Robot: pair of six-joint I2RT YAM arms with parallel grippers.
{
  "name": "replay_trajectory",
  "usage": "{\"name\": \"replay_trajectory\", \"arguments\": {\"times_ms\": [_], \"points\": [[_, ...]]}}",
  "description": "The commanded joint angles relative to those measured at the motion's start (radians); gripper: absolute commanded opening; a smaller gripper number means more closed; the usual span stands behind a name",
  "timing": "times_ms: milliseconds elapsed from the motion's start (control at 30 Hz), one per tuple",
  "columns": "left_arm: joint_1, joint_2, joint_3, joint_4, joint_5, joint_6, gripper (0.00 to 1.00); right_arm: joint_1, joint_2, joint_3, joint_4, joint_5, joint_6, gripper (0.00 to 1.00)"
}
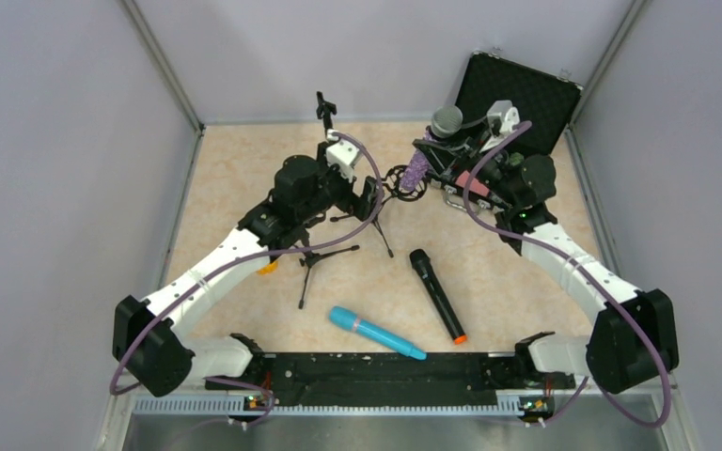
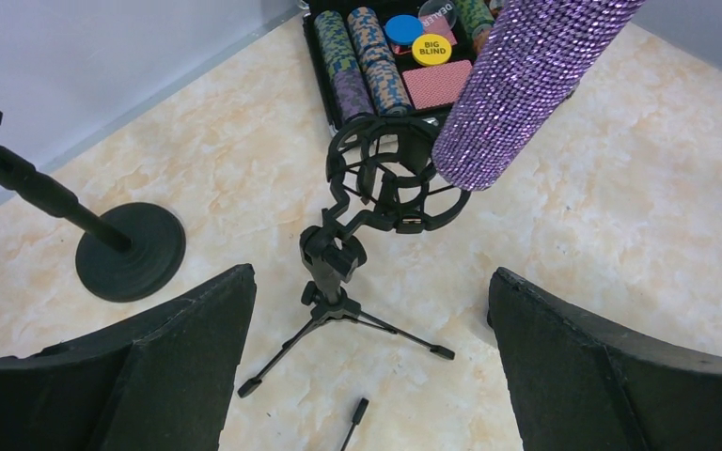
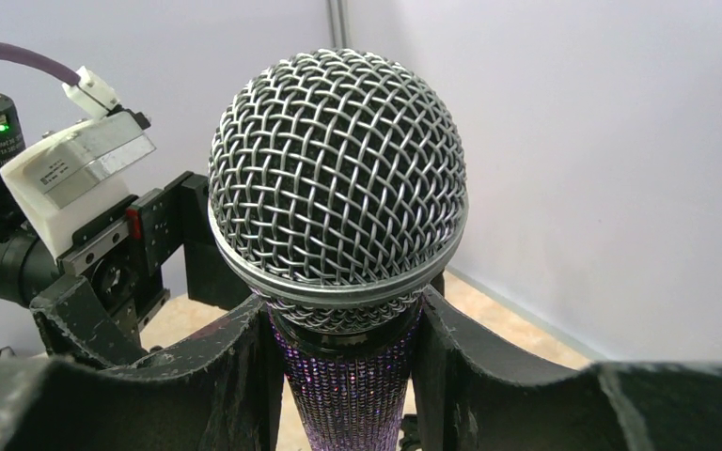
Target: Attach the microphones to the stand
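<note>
Now, from above: your right gripper [image 1: 444, 146] clamps the purple mic [image 1: 418, 171] at the table's one o'clock. The head is up and the tail slants down toward the mount [image 1: 402, 180], a tilt that looks meant to line the tail up with the ring. Your left gripper [image 1: 373, 199] stands spread at the mount's nine o'clock and holds nothing, likely placed to steady the stand [image 1: 324, 256]. The blue mic [image 1: 376, 334] and black mic [image 1: 437, 294] lie loose at six o'clock, not yet fitted.

In the left wrist view, both fingers [image 2: 188, 329] gape wide either side of the stand's legs. The purple tail hangs at the mount's two o'clock, at the rim; you can't tell whether they touch. A round stand [image 2: 132, 249] sits at nine o'clock and the case [image 2: 390, 70] at twelve.

In the right wrist view, the jaws pinch the mic body just under the mesh head. That high grip leaves the tail free to enter the ring.
</note>
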Motion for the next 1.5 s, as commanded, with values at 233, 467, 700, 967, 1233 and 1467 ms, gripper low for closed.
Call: {"name": "replay_trajectory", "arguments": {"times_ms": [233,467,700,967,1233,1467], "points": [[-0.027,-0.008,0.001,0.044,0.020,0.051,0.98,0.035,0.052,0.090,0.107,0.057,-0.043,0.00],[-0.050,-0.011,0.001,0.041,-0.015,0.090,0.98,0.035,0.067,0.096,0.081,0.091,-0.074,0.00],[-0.059,-0.003,0.001,0.018,-0.120,0.101,0.99,0.034,0.095,0.110,0.067,0.122,-0.088,0.00],[-0.056,0.033,0.072,-0.089,-0.302,0.066,0.99,0.035,0.138,0.114,0.085,0.125,-0.088,0.00],[0.012,0.031,0.087,-0.110,-0.248,0.025,0.99,0.035,0.169,0.136,0.088,0.116,-0.078,0.00],[0.090,0.040,0.113,-0.131,-0.108,-0.029,0.99,0.035,0.152,0.120,0.088,0.127,-0.081,0.00]]}}
